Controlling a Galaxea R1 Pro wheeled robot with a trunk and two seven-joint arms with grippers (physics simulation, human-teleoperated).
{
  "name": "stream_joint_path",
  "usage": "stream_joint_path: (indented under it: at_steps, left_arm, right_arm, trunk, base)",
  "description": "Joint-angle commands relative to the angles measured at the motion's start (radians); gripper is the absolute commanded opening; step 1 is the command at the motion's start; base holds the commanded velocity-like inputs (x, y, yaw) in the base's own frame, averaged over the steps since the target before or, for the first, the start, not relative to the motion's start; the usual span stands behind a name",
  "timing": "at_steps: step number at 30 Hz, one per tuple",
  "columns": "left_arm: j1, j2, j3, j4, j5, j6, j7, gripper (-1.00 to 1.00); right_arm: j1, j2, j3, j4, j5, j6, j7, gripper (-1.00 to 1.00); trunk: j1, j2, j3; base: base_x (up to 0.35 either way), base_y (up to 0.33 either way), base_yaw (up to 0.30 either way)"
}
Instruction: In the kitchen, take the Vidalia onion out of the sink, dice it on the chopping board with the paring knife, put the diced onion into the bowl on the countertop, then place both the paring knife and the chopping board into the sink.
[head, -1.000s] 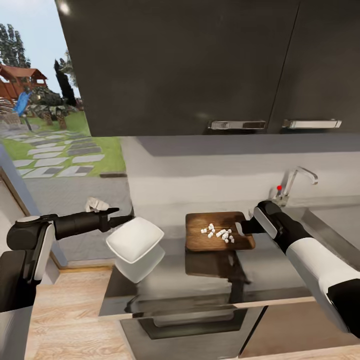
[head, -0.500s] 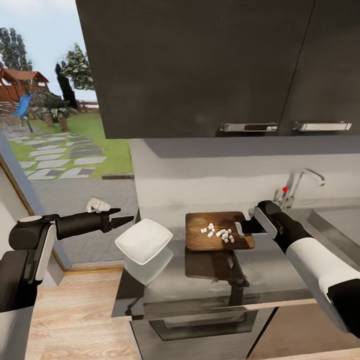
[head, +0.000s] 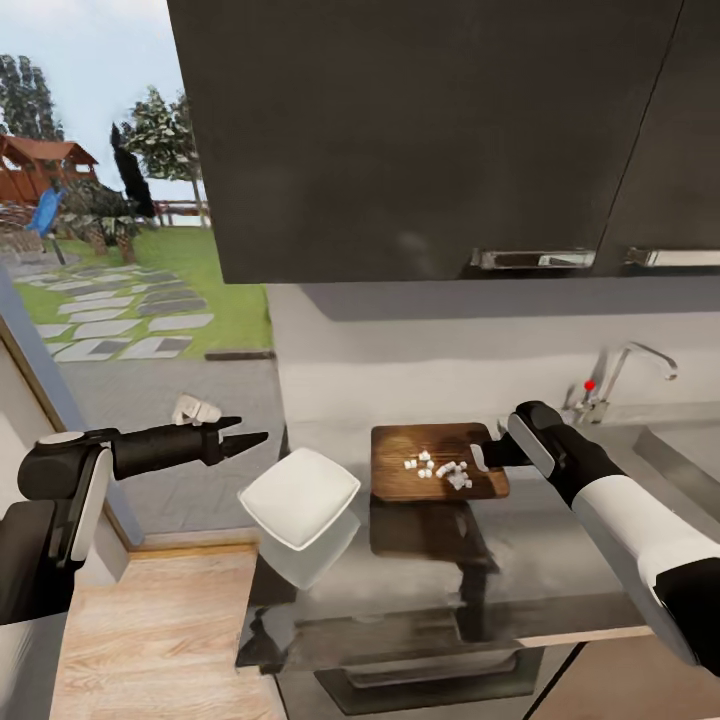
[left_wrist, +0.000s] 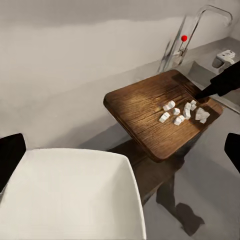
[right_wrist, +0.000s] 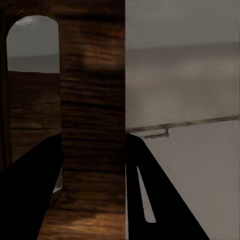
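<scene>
Partly hidden, the chopping board's (head: 438, 462) handle end is being clamped by the right gripper (head: 490, 456); the left gripper (head: 252, 438) is being held apart beside the bowl (head: 299, 497), whose near corner is being cropped in the left wrist view.

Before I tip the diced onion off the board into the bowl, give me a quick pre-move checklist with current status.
1. Right tool clamped on the chopping board at its handle end: ok.
2. Diced onion is on the board, clustered toward the held end: ok.
3. Bowl upright on the countertop, inside bare: ok.
4. Board over the bowl: not ok, it sits beside it.
5. Left tool clear of the bowl, fingers apart: ok.
6. Paring knife location: cannot tell.
</scene>
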Motion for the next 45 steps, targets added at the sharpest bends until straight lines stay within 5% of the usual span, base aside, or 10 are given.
stream_joint_path:
  at_steps: [1, 13, 45]
  left_arm:
    - [-0.001, 0.000, 0.001, 0.000, 0.001, 0.008, -0.003, 1.00]
    - [-0.001, 0.000, 0.001, 0.000, 0.001, 0.008, -0.003, 1.00]
    - [-0.001, 0.000, 0.001, 0.000, 0.001, 0.008, -0.003, 1.00]
  right_arm:
    - [-0.002, -0.001, 0.006, -0.001, -0.013, 0.002, -0.010, -1.00]
    - [-0.002, 0.000, 0.006, -0.001, -0.013, 0.001, -0.010, -1.00]
    - [-0.002, 0.002, 0.006, -0.001, -0.013, 0.003, -0.010, -1.00]
  trunk:
    - [0.001, -0.002, -0.002]
    - [0.001, -0.002, 0.001]
    - [0.001, -0.002, 0.034]
  base:
    - [0.241, 0.226, 0.000]
    - [0.206, 0.177, 0.000]
    - [0.005, 0.004, 0.006]
